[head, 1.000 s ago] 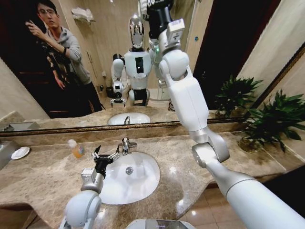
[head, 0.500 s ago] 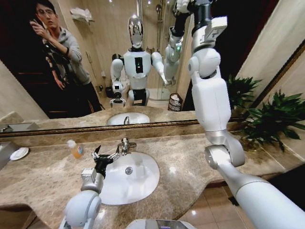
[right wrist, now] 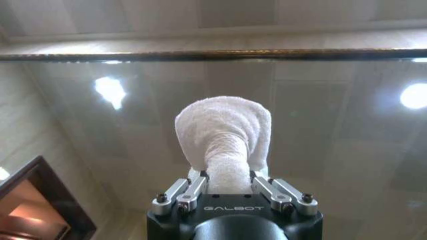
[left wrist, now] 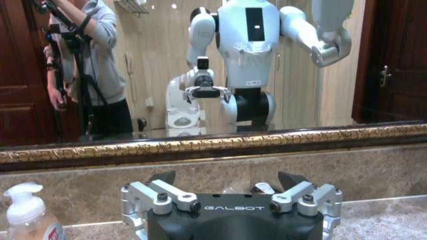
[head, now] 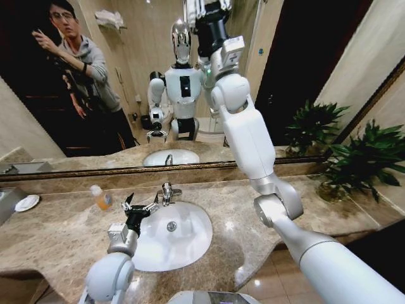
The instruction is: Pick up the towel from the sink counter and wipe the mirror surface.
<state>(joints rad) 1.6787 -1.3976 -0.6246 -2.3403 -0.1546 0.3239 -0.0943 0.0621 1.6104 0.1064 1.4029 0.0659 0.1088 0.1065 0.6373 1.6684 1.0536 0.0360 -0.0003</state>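
Your right gripper [right wrist: 227, 187] is clenched on the small white fluffy terry towel [right wrist: 225, 132], raised high against the wide bronze-framed mirror glass [right wrist: 333, 115]: pickup done, wiping under way (coverage unclear). Left gripper [left wrist: 229, 182] hangs released over the mottled brown marble sink counter [head: 57, 231].

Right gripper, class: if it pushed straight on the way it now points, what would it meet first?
Most likely the wide bronze-framed mirror glass. The right gripper is shut on a small white fluffy terry towel, which leads toward the glass near its top frame. Whether the towel already touches cannot be told.
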